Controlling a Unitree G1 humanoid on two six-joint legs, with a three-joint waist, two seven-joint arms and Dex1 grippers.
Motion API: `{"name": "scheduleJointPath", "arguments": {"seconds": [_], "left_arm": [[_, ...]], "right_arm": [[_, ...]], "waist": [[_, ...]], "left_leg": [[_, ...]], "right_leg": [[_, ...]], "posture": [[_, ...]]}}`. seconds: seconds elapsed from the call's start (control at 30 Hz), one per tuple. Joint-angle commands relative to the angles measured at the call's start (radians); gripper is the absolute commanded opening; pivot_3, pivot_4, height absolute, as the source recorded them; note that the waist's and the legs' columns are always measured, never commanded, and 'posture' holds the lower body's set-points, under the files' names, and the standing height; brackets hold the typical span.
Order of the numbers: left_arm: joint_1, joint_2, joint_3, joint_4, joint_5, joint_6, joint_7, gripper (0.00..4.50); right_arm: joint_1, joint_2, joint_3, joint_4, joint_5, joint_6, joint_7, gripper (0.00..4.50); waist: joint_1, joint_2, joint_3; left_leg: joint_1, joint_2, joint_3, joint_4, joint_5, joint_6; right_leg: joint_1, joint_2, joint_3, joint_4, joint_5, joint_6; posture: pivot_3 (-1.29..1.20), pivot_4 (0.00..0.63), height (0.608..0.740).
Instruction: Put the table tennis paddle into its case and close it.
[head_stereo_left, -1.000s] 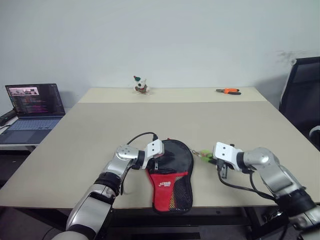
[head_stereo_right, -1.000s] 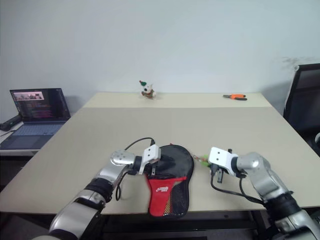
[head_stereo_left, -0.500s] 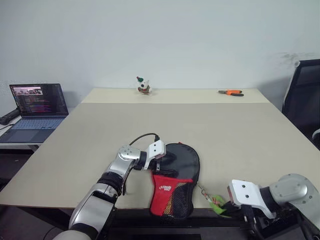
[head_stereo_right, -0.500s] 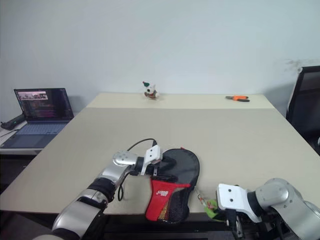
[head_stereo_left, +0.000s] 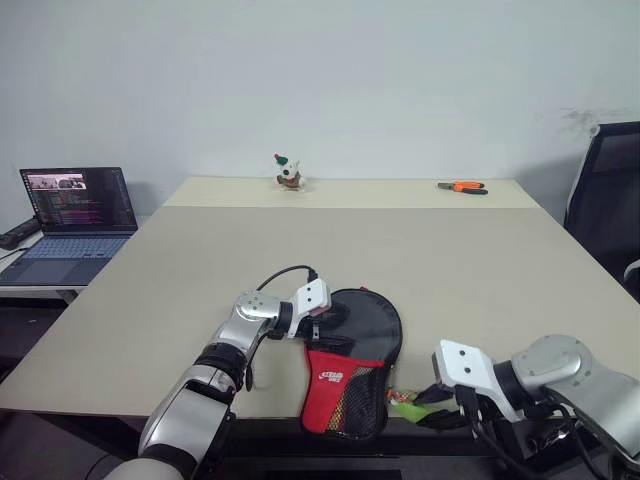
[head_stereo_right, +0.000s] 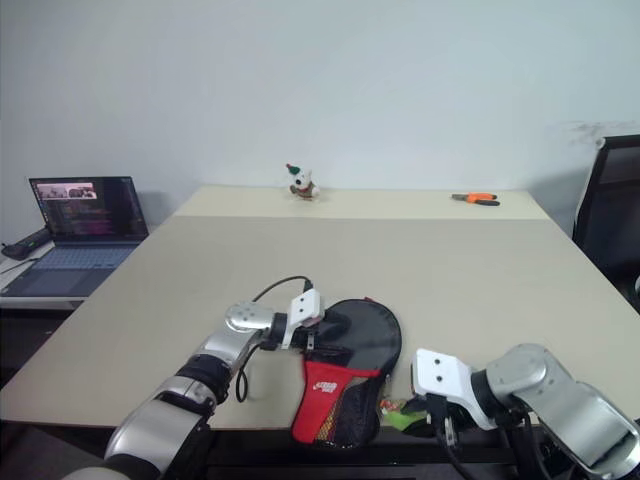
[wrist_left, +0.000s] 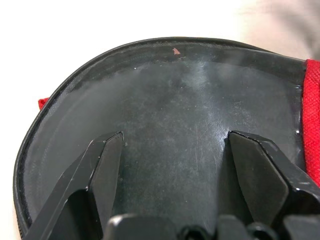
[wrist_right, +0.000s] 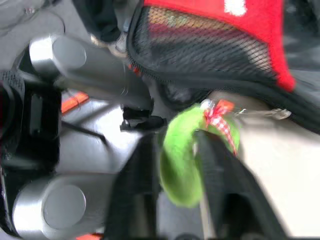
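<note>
Head views: case (head_stereo_left: 352, 372) lies at the counter (head_stereo_left: 460, 260) near edge, tail overhanging; left tool (head_stereo_left: 322, 318) rests on its round end; right tool (head_stereo_left: 440, 397) sits off the edge by a green tag (head_stereo_left: 405, 406).
Left wrist: fingers (wrist_left: 102, 165) apart, flat on black blade or case; cannot tell which.
Right wrist: fingers straddle the tag, grip uncertain.
Risk: tugging may drag the case off.

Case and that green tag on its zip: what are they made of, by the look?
Case: soft fabric, seemingly; red cloth panel, see-through black mesh pocket, stitched black rim. Its round black face looks smooth and faintly glossy, possibly coated. Green tag: fuzzy matte, likely felt or plush, with a red-and-white checked ribbon and a small metal link.
</note>
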Motion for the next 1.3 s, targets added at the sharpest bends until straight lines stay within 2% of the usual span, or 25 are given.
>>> {"name": "scheduleJointPath", "arguments": {"seconds": [0.03,0.1,0.23,0.37,0.47,0.63,0.87,0.97,1.17,1.3], "left_arm": [[0.058,0.016,-0.005,0.004,0.035,0.039,0.012,3.66],[0.084,0.028,0.026,-0.075,-0.005,0.074,-0.003,3.66],[0.176,0.087,0.081,-0.330,-0.091,0.210,-0.048,3.66],[0.283,0.194,0.099,-0.577,-0.147,0.331,-0.109,3.66],[0.342,0.262,0.115,-0.717,-0.193,0.423,-0.131,3.66],[0.421,0.346,0.145,-0.866,-0.236,0.512,-0.124,3.66],[0.473,0.359,0.151,-0.951,-0.255,0.555,-0.079,3.66],[0.475,0.362,0.155,-0.973,-0.266,0.572,-0.071,3.66],[0.478,0.374,0.161,-0.997,-0.277,0.583,-0.059,3.66],[0.482,0.379,0.162,-1.010,-0.282,0.589,-0.052,3.66]], "right_arm": [[-0.117,0.033,-0.118,0.057,0.135,0.123,-0.013,2.71],[-0.190,0.067,-0.144,0.154,0.144,0.144,-0.054,2.71],[-0.300,0.177,-0.114,0.385,0.033,0.047,-0.204,2.71],[-0.366,0.298,-0.081,0.580,-0.049,-0.046,-0.309,2.71],[-0.382,0.363,-0.067,0.679,-0.084,-0.106,-0.343,2.71],[-0.414,0.466,-0.059,0.867,-0.135,-0.170,-0.406,2.71],[-0.442,0.530,-0.041,1.022,-0.184,-0.190,-0.429,2.71],[-0.457,0.544,-0.038,1.054,-0.188,-0.184,-0.419,2.15],[-0.506,0.566,-0.014,1.107,-0.201,-0.193,-0.381,0.09],[-0.548,0.582,-0.002,1.161,-0.229,-0.226,-0.363,0.02]], "waist": [[-0.004,0.000,0.000],[-0.008,0.000,0.000],[-0.016,-0.001,0.001],[-0.022,-0.003,0.004],[-0.020,-0.002,0.006],[-0.018,-0.002,0.009],[-0.015,-0.001,0.011],[-0.015,-0.001,0.011],[-0.017,-0.001,0.011],[-0.025,-0.001,0.011]], "left_leg": [[0.000,0.000,0.000,0.000,0.000,0.000],[0.000,0.000,-0.002,0.000,0.000,0.000],[-0.001,0.001,-0.004,-0.001,0.000,0.000],[-0.011,0.000,-0.002,0.000,0.000,0.000],[-0.010,0.001,-0.004,-0.001,0.000,0.000],[-0.010,0.001,-0.004,-0.001,0.000,0.000],[-0.010,0.001,-0.003,-0.001,0.000,0.000],[-0.010,0.002,-0.003,-0.001,0.000,0.000],[-0.009,0.002,-0.003,0.000,0.000,0.000],[-0.009,0.003,-0.003,-0.001,0.000,0.000]], "right_leg": [[0.000,0.000,0.000,0.000,0.000,0.000],[0.000,0.000,0.000,0.000,0.001,0.000],[-0.002,0.000,0.004,0.000,0.001,-0.001],[-0.017,0.000,0.006,0.012,0.003,-0.008],[-0.018,0.000,0.005,0.014,0.001,-0.012],[-0.018,0.001,0.005,0.015,0.000,-0.012],[-0.018,0.001,0.005,0.015,0.000,-0.012],[-0.018,0.001,0.005,0.015,0.000,-0.012],[-0.018,0.002,0.005,0.016,0.000,-0.012],[-0.018,0.003,0.006,0.016,0.000,-0.012]], "posture": [[0.00,0.150,0.740],[0.00,0.150,0.740],[0.00,0.150,0.740],[0.00,0.150,0.740],[0.00,0.150,0.740],[0.00,0.150,0.740],[0.00,0.150,0.740],[0.00,0.150,0.740],[0.00,0.150,0.740],[0.00,0.150,0.740]]}}
